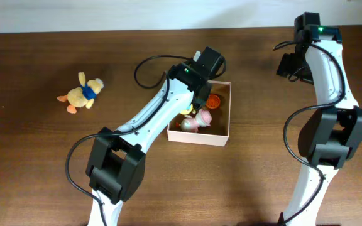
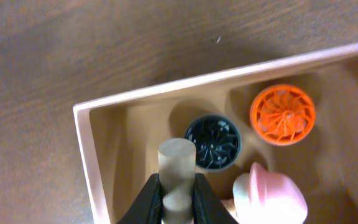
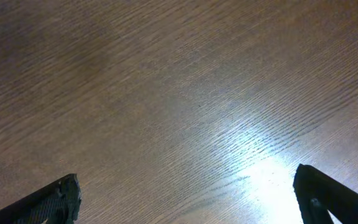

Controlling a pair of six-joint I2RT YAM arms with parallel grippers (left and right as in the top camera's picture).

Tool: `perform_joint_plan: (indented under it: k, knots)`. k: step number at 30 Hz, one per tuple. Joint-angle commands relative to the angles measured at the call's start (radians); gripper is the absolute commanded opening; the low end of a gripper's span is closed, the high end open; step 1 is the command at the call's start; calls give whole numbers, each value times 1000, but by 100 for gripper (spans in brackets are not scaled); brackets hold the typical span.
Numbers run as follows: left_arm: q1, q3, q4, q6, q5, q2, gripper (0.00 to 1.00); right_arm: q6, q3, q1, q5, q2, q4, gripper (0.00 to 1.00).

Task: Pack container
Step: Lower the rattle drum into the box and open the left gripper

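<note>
1. Left pincer (image 2: 178,186): clamped on a beige cylinder (image 2: 177,158).
2. Container (image 2: 87,149): directly beneath that pincer, holding a black wheel (image 2: 213,142) and an orange wheel (image 2: 283,114) beyond its tips.
3. Right pincer (image 3: 188,199): fingers wide apart, above the surface (image 3: 166,93).

Arms: two, the left arm (image 1: 149,116) and the right arm (image 1: 329,69).
Claws: two, the left claw (image 2: 178,186) and the right claw (image 3: 185,180), each with two fingers.
Containers: one container (image 2: 166,87).
Finned wheels: two in the container, one orange wheel (image 2: 283,114) and one black wheel (image 2: 213,142).
Pale cylinders: one pale cylinder (image 2: 177,162), pinched in the left claw.
Pink toys: at least one pink toy (image 2: 272,196) in the container; the overhead view is too small to tell whether the pink there is one piece or two.
Plush ducks: one yellow duck (image 1: 83,93), on the surface (image 1: 30,163).
Toys in all: at least six counted, at least five at the container, a yellow one among them, and one outside it.
</note>
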Motion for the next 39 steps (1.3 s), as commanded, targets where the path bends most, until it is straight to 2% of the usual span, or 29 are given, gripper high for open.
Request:
perform_joint_plan:
  k: [1, 9, 27, 28, 29, 32, 34, 36, 39]
  knots:
    - [6, 13, -24, -61, -15, 10, 2, 16, 1, -3, 2, 2, 0, 99]
    - [6, 13, -39, -113, -82, 20, 2, 16, 1, -3, 2, 2, 0, 99]
    - [22, 13, -25, -113, -82, 126, 2, 16, 1, -3, 2, 2, 1, 99]
    - [26, 13, -25, -113, -82, 126, 5, 16, 1, -3, 2, 2, 1, 99]
    - [30, 13, -24, -113, -82, 126, 14, 16, 1, -3, 2, 2, 0, 99]
    - [40, 13, -22, -113, -82, 126, 64, 16, 1, -3, 2, 2, 0, 99]
    - [41, 13, -20, -113, -82, 126, 80, 16, 1, -3, 2, 2, 0, 99]
    - [41, 13, -17, -113, -82, 126, 87, 16, 1, -3, 2, 2, 0, 99]
    - [41, 13, -17, -113, -83, 126, 87, 16, 1, -3, 2, 2, 0, 99]
